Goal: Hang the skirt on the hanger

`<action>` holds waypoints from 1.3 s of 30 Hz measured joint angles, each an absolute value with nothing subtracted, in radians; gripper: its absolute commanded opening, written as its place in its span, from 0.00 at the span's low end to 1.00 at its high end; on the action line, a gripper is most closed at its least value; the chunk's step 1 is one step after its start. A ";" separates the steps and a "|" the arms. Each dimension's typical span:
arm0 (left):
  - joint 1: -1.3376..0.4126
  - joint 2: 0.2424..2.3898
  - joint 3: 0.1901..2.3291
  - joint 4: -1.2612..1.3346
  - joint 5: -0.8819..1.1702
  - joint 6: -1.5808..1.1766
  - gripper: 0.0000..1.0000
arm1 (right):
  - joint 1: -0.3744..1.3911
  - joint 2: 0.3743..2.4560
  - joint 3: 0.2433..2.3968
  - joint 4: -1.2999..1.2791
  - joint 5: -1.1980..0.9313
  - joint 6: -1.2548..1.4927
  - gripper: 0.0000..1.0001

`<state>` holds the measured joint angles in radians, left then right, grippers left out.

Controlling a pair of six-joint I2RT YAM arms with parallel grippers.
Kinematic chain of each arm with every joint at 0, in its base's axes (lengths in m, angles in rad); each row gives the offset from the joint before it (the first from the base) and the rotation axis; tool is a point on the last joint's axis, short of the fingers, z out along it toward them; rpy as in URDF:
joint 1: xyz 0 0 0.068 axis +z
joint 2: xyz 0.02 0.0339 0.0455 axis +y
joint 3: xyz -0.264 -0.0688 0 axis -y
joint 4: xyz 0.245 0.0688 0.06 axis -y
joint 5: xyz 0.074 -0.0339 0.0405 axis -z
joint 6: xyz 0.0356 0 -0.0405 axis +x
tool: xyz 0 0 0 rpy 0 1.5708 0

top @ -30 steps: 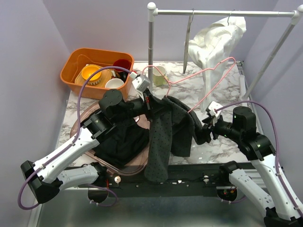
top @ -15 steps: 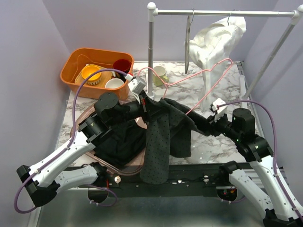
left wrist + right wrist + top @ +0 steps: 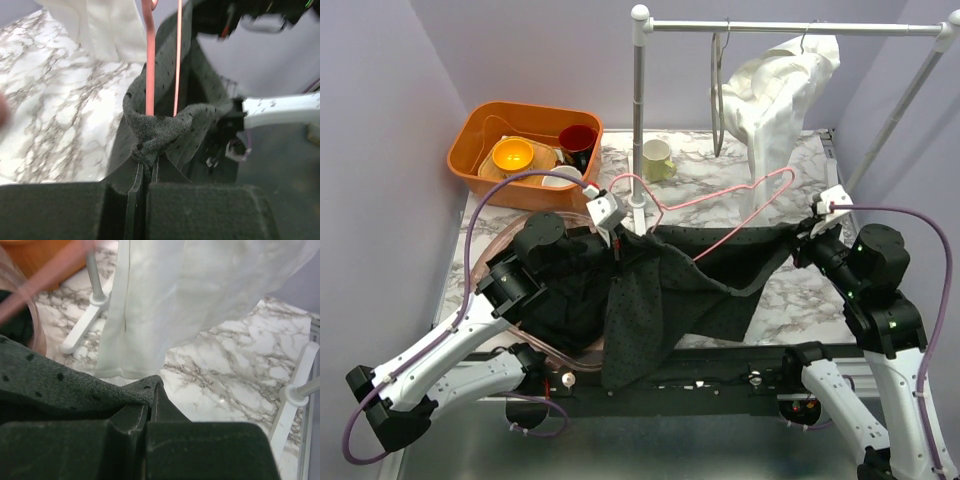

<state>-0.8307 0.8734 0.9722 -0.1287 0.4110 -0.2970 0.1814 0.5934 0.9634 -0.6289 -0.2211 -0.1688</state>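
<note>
pinched the skirt point(image 3: 690, 275) edge, bunched around the pink hanger point(image 3: 715, 194) wire, in the fully closed left end effector point(image 3: 616, 232); clamped the opposite edge in the closed right end effector point(image 3: 807, 240); held the cloth stretched above the surface point(image 3: 800, 300), likely to spread it along the hanger

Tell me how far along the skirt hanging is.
Done: the skirt is stretched between the left gripper and right gripper, both shut on its edge. In hand: the pink hanger runs into the fold at the left gripper. Left: most of the skirt hangs loose, not yet sitting on the hanger.
</note>
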 measured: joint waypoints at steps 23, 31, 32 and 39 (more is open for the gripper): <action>-0.834 0.870 0.900 -0.212 0.376 0.179 0.00 | 0.142 0.740 1.173 -0.666 -0.182 -0.158 0.01; -0.891 0.935 0.963 -0.286 0.239 0.276 0.00 | 0.142 0.763 1.208 -0.712 -0.181 -0.206 0.01; -0.902 0.944 0.972 -0.295 0.223 0.284 0.00 | 0.142 0.764 1.211 -0.720 -0.182 -0.214 0.01; -0.997 1.052 1.064 -0.395 0.046 0.355 0.00 | 0.135 0.760 1.254 -0.797 -0.207 -0.290 0.00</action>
<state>-0.9966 1.0519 1.0637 -0.3946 0.0463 0.3546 0.1352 0.7597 1.2545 -0.7967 -0.2073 -0.2905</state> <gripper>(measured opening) 0.039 0.022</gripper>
